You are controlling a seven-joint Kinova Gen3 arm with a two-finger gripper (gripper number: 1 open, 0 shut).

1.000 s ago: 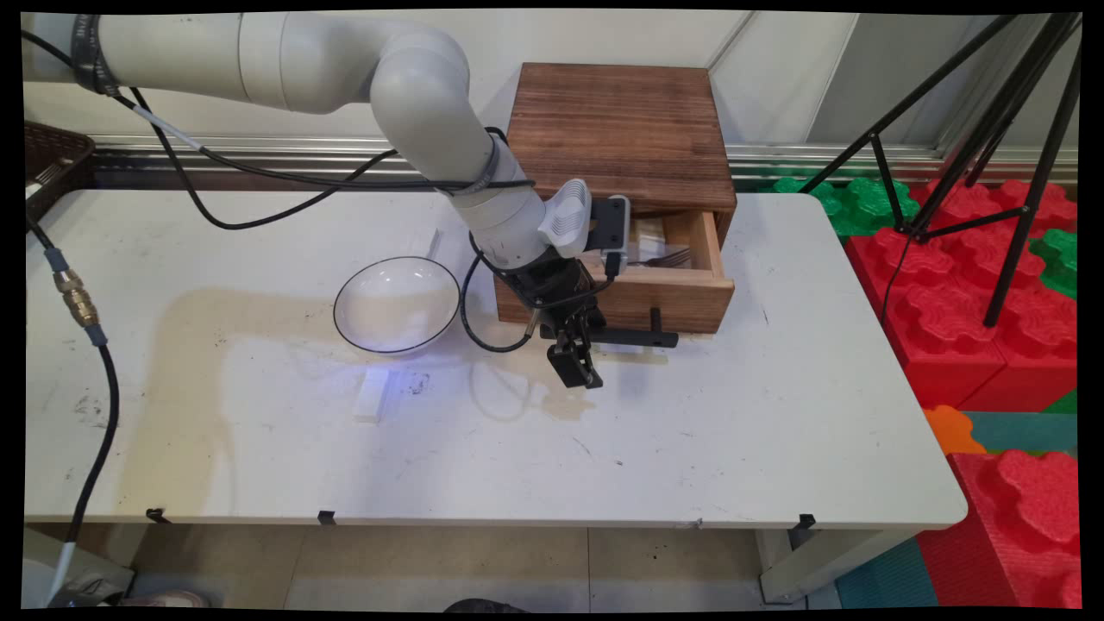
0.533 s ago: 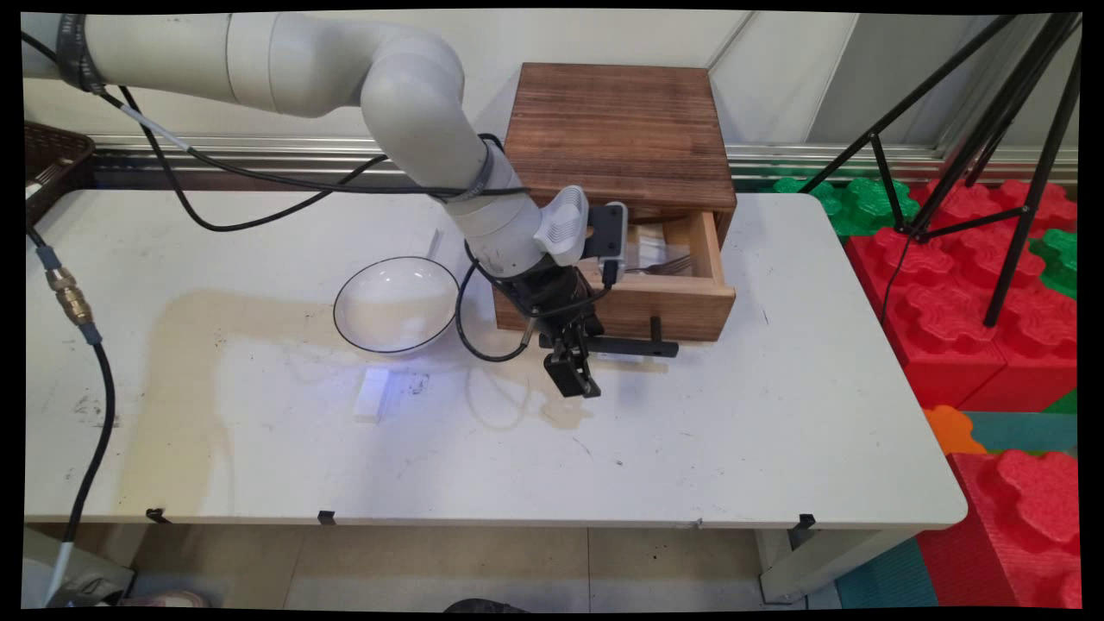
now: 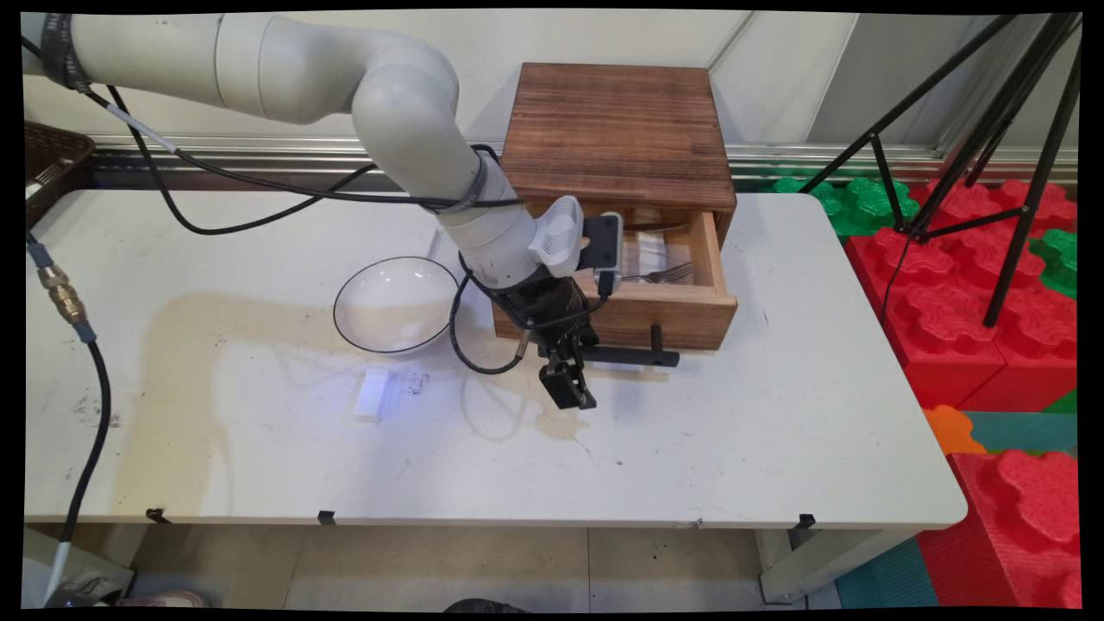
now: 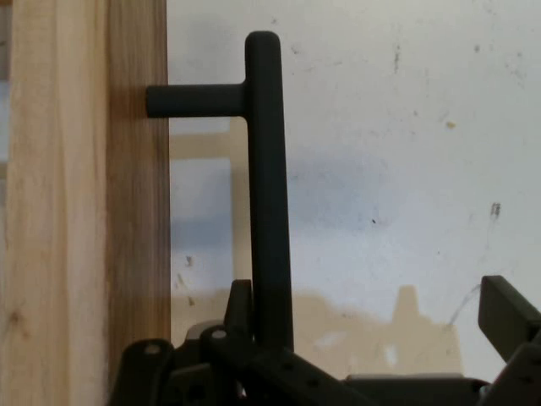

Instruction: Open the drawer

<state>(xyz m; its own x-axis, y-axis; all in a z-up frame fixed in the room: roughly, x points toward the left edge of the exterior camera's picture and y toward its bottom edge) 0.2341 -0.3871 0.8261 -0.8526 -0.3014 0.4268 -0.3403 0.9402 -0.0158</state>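
Gripper: the gripper [image 3: 569,388] [image 4: 372,309] is open. It points down at the table [image 3: 776,431], near the middle, just in front of the drawer [image 3: 655,306].
Fingers: in the hand view one finger [image 4: 239,298] is right next to the handle [image 4: 269,186], on the drawer's side. The other finger [image 4: 507,313] is far off on the other side. The bar sits between them, and nothing is squeezed.
Handle: a black bar [image 3: 634,354] on two short posts, stuck on the drawer's front. The gripper is at its left end.
Drawer: light wood, pulled partly out of the box [image 3: 617,129] toward the table's near edge.
Fork: a fork [image 3: 664,274] lies inside the drawer.
Box: dark brown wood, at the table's far edge, right of the middle.
Bowl: a clear bowl [image 3: 397,304] with a dark rim stands left of the drawer, close to the arm's cable.
Block: a small white block [image 3: 373,395] lies flat just in front of the bowl.
Shadow: the arm's pale brown shadow [image 3: 198,345] runs over the table's left half.
Basket: a dark basket [image 3: 52,164] sits at the far left corner.
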